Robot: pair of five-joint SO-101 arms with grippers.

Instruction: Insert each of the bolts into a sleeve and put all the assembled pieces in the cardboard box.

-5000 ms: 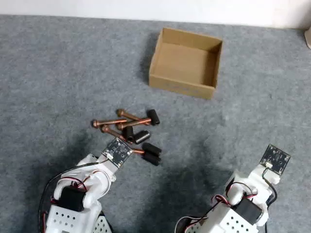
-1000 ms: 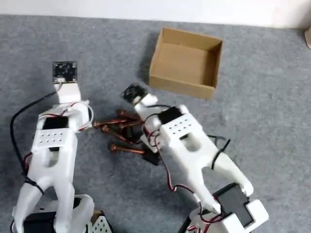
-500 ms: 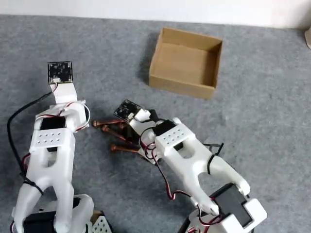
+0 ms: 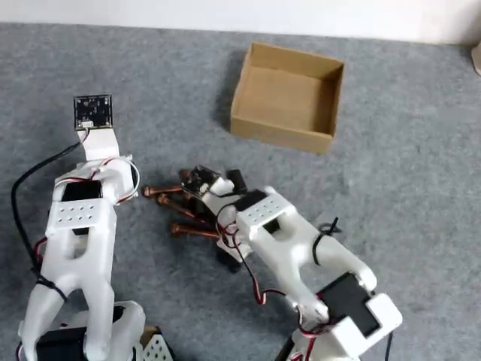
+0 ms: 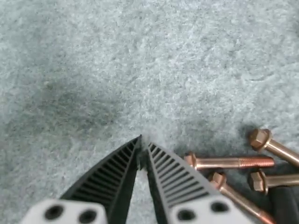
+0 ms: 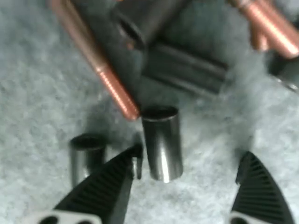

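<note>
Mid-frame, the right claw stands spread around a sleeve; the left claw, pressed together, sits beside the bolts.

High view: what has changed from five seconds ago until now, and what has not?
Both arms came forward from the near edge. The left gripper, already shut, rose and went to the left of the bolts, then kept still. The right gripper reached over them, then drew back and down; now it is open around a sleeve. Nothing is gripped yet. Box and bolts stayed.
</note>
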